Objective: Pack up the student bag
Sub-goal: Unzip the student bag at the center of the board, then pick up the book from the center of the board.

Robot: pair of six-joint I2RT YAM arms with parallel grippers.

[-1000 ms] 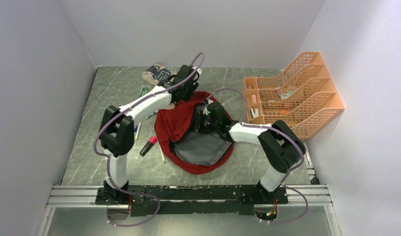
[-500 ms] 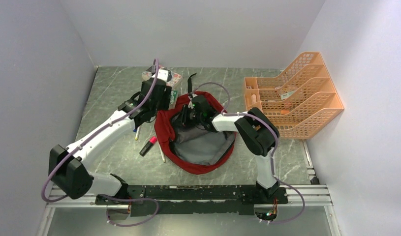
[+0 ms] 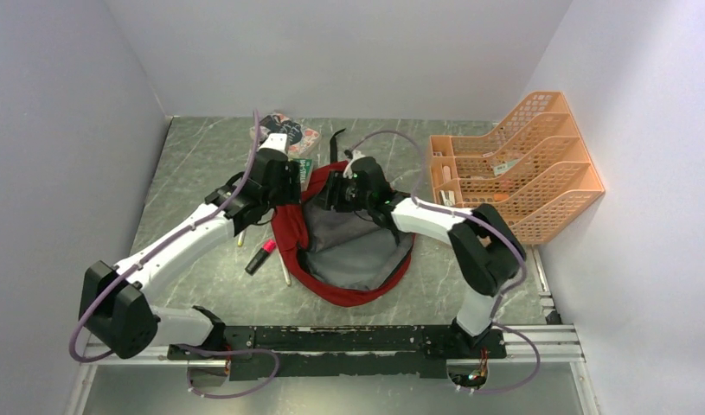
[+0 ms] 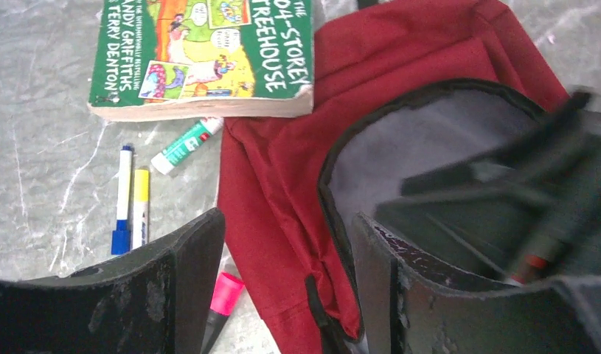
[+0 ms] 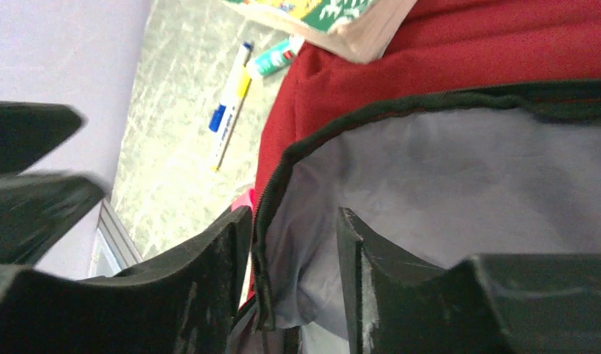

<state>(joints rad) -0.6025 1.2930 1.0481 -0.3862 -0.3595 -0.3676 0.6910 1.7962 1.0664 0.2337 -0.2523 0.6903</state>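
Right wrist view alone shows us the student bag's rim between the right gripper's parted fingers; the left gripper gapes too.

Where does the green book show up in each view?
Top view: book, a green sliver at the far-left edge of the red bag, mid-picture.
Left wrist: book at top left, cover up.
Right wrist: book at the top edge, centre.
Shared landmark: the red bag beside it.
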